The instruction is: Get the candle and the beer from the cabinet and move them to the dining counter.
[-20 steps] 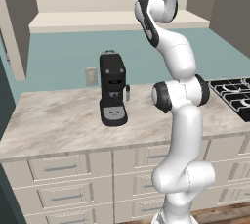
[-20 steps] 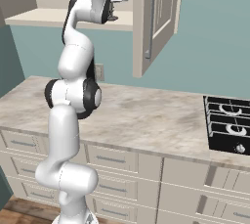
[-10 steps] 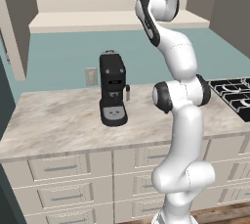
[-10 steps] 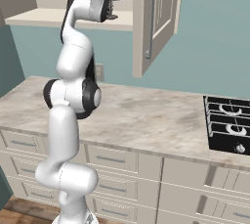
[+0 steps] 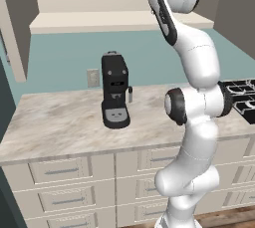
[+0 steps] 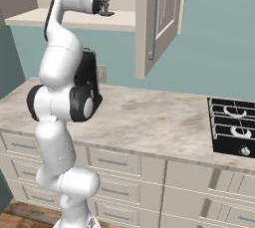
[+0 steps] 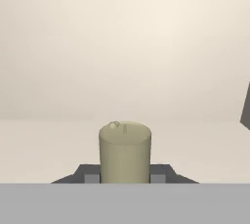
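Observation:
The beige candle [image 7: 125, 148] stands straight up between my two dark fingertips [image 7: 91, 177], seen from above in the hand view. My gripper [image 6: 105, 9] is raised to the open cabinet and shut on the candle just over the light shelf [image 6: 69, 19]. The cabinet's shelf [image 5: 114, 21] also runs behind my upper arm in the left base view. The beer and the dining counter are out of view.
The cabinet's open right door [image 6: 159, 23] hangs out beside my hand, and its left door [image 5: 15, 28] stands open too. Below, a marbled worktop [image 5: 60, 122] with drawers carries a black coffee machine [image 5: 115, 97]. A dark stove [image 6: 231, 127] sits at the right.

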